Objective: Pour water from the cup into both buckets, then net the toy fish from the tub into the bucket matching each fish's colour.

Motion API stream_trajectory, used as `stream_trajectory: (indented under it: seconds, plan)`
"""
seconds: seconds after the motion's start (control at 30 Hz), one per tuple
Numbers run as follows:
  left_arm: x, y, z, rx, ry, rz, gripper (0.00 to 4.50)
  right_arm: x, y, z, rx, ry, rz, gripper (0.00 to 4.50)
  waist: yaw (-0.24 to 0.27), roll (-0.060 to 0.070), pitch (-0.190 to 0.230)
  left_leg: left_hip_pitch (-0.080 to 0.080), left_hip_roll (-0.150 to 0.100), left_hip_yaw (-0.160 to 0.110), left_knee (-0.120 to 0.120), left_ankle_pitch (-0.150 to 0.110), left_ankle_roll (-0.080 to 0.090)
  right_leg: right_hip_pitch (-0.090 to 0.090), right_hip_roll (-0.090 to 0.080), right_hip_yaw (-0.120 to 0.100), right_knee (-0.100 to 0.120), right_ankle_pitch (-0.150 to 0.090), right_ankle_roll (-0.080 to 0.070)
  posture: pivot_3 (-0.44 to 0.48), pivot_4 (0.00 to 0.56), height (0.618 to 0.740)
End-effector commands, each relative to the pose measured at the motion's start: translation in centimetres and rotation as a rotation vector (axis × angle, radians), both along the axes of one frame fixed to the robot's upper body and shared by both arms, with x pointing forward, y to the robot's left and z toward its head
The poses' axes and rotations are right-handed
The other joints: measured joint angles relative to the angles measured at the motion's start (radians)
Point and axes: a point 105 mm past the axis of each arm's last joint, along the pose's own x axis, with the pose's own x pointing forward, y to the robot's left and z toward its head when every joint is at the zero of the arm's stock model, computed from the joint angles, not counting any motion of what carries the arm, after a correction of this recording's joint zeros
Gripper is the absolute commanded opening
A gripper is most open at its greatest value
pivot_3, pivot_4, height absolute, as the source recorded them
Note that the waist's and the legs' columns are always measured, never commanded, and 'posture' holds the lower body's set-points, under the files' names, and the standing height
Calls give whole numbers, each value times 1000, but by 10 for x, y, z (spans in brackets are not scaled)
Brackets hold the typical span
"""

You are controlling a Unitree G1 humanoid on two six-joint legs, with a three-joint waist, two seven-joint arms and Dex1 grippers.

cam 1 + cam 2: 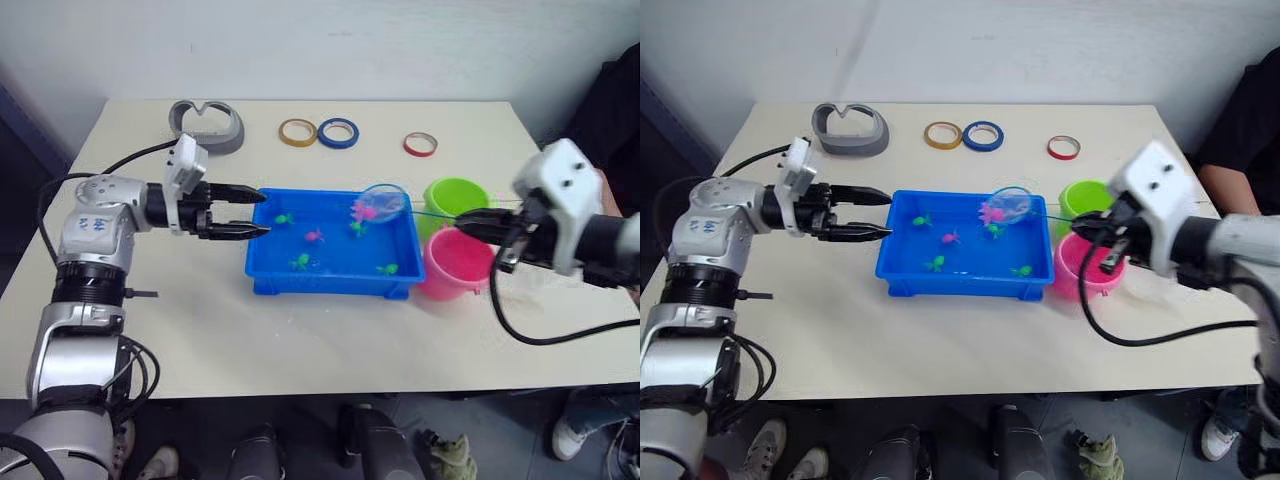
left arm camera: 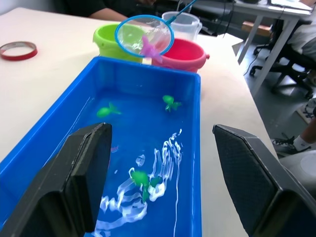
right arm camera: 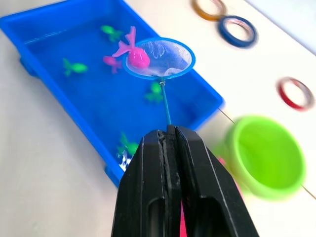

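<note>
The blue tub [image 1: 330,283] sits mid-table with water and several small green toy fish [image 1: 300,262] plus a pink one [image 1: 314,237]. A round blue net [image 1: 383,200] hovers over the tub's far right corner with a pink fish [image 3: 132,53] lying in its mesh. My right gripper [image 3: 170,132] is shut on the net's thin handle, above the pink bucket [image 1: 455,265]. The green bucket [image 1: 455,198] stands just behind the pink one. The clear cup [image 2: 182,22] stands to the right of both buckets. My left gripper [image 1: 265,213] is open at the tub's left end, holding nothing.
Yellow [image 1: 297,131], blue [image 1: 338,132] and red [image 1: 420,144] tape rolls lie along the far side of the table, with a grey curved object [image 1: 208,127] at the far left. A person [image 1: 1250,130] sits beyond the table's right edge.
</note>
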Motion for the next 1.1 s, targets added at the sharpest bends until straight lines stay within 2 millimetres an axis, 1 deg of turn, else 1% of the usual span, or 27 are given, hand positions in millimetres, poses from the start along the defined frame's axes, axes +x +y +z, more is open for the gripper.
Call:
stream_trajectory:
  seconds: [0.03,0.07,0.13,0.27,0.37,0.5,0.7,0.83,0.97,1.1]
  plan:
    - [4,-7,9,5,-41,-35,3602,-21,-24,11,-28,-54,-128,0,3,0,0,0,0,0,0,0,0,0,0,-1,0,0,0,0,150,727]
    - [6,-9,9,5,-41,-42,3602,-26,-33,9,-31,-51,-177,0,6,0,0,0,0,-1,-1,0,0,0,0,-1,-1,0,0,0,150,727]
    - [8,-11,9,6,-42,-50,3602,-34,-45,7,-35,-47,-239,0,6,0,0,0,0,-1,-1,0,0,0,1,-1,-1,0,0,0,150,727]
    - [13,-19,10,3,-47,-73,3602,-46,-59,-2,-66,-42,-328,0,6,0,0,0,-1,0,-1,1,1,1,3,0,-2,1,2,0,150,727]
    - [15,-26,11,3,-50,-94,3602,-53,-69,-15,-128,-23,-383,0,8,0,0,0,-2,-1,-1,1,2,2,4,0,-3,2,3,0,150,727]
    - [17,-29,11,7,-53,-105,3602,-55,-66,-28,-225,-23,-372,0,4,0,0,1,-3,0,-2,1,2,2,4,1,-4,2,4,0,150,727]
    - [18,-28,11,17,-54,-108,3602,-45,-49,-29,-430,-139,-290,0,1,0,0,1,-2,0,-2,1,2,2,6,3,-3,3,5,0,150,727]
    - [18,-28,11,17,-55,-106,3602,-43,-39,-36,-589,-173,-218,0,3,0,0,1,-2,0,-2,1,2,2,7,3,-4,3,5,0,150,727]
    - [19,-28,9,14,-54,-105,3602,-42,-30,-38,-803,-251,-141,0,4,0,0,1,-3,0,-2,1,2,2,7,3,-5,3,5,0,150,727]
    - [19,-28,8,12,-52,-107,3602,-40,-35,-42,-1022,-329,-96,0,6,0,0,0,-3,0,-2,1,2,2,7,3,-6,3,5,0,150,727]
